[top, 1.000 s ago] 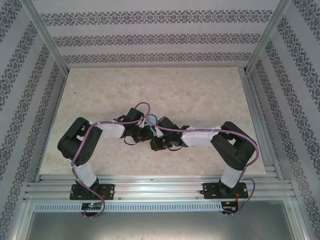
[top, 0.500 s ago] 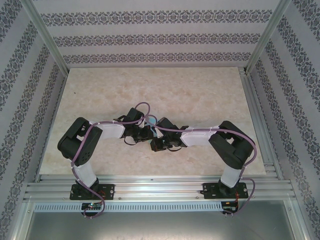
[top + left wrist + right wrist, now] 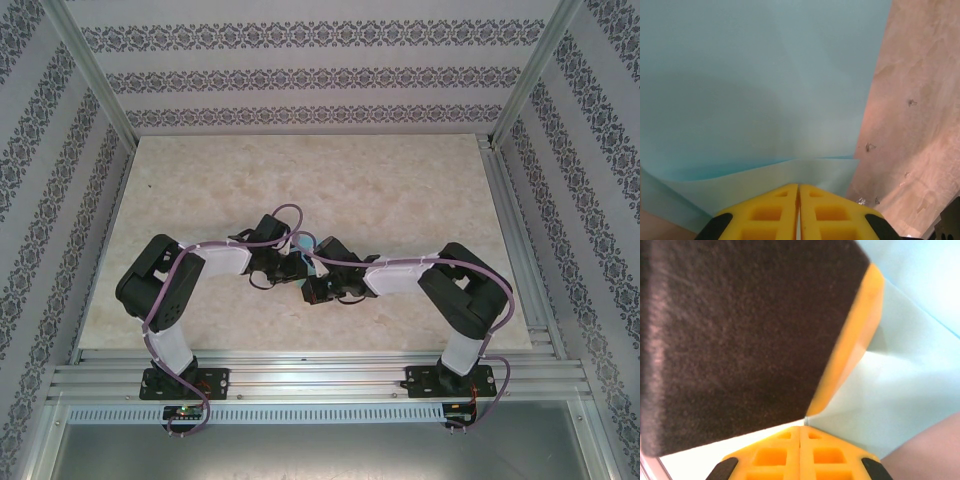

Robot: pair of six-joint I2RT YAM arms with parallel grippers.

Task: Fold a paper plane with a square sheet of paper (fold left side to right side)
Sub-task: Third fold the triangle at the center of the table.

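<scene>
Nearest, at the right gripper [image 3: 801,429]: yellow fingers pressed narrow, clamped on the blue sheet of paper [image 3: 900,380], just beside a big black pad [image 3: 740,330]. A bit farther, at the left gripper [image 3: 798,186]: also closed, pinching a folded edge of the sheet of paper. Beyond, pale marble table [image 3: 400,180]; sheet of paper held mid-table between both.

The overhead view was bright and evenly lit, with only faint, soft shadows on the pale table [image 3: 400,180] and no glare. Both wrist views were soft close-ups. The paper [image 3: 755,75] dimmed toward eight o'clock, and a dark pad [image 3: 735,335] at ten o'clock was blurred.
</scene>
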